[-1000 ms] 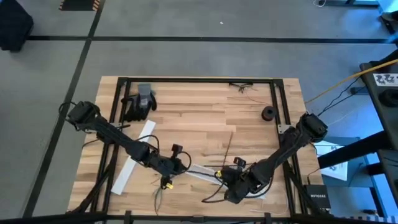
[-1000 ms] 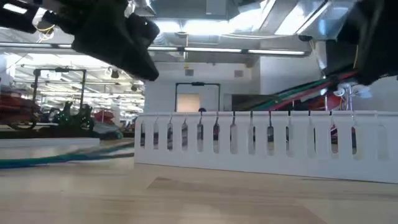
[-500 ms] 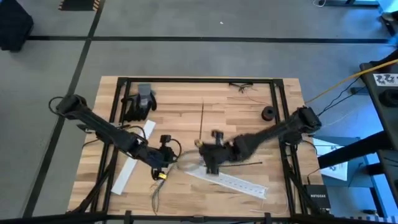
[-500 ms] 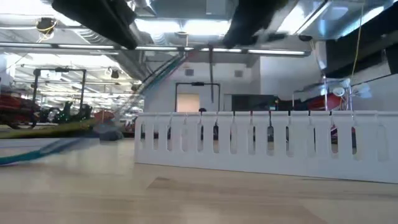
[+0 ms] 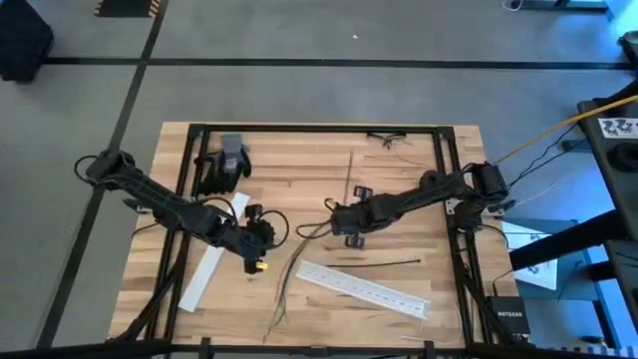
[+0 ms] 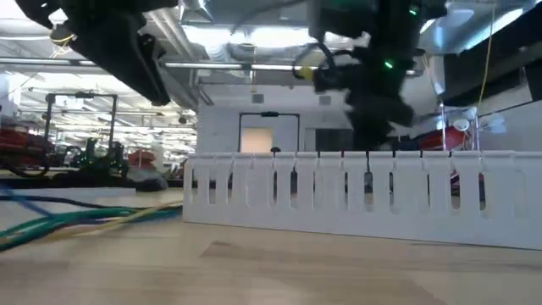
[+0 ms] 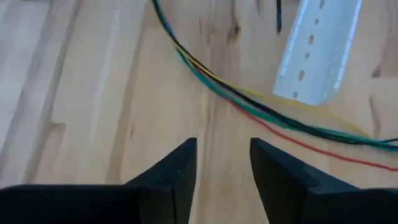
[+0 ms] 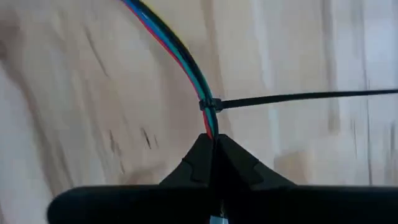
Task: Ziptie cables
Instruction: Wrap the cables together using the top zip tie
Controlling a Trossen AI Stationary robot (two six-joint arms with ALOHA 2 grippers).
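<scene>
the right gripper [image 5: 339,221] sits near the middle of the table [image 5: 399,189], its jaws pressed together on the cables [image 5: 294,261]. in the right wrist view the fingers [image 8: 214,163] pinch the coloured bundle right below a black zip tie [image 8: 292,98] that is cinched around it, with the tie's tail sticking out sideways over the wood.

from that grip the cables run in a curve toward the table's front edge, where their splayed ends lie on the wood between the two white perforated strips [image 5: 364,290]. in the low view they lie flat across the tabletop, green and yellow strands showing at the left.

the left gripper [image 5: 261,239] hangs over the left half of the table, just beside the cables, jaws apart and holding nothing; its wrist view shows the bundle passing ahead of the spread fingers [image 7: 180,171] and beside the end of a white strip.

a grey and black glove [image 5: 224,163] lies near the back left corner, and a small black roll [image 5: 431,181] near the right edge.
</scene>
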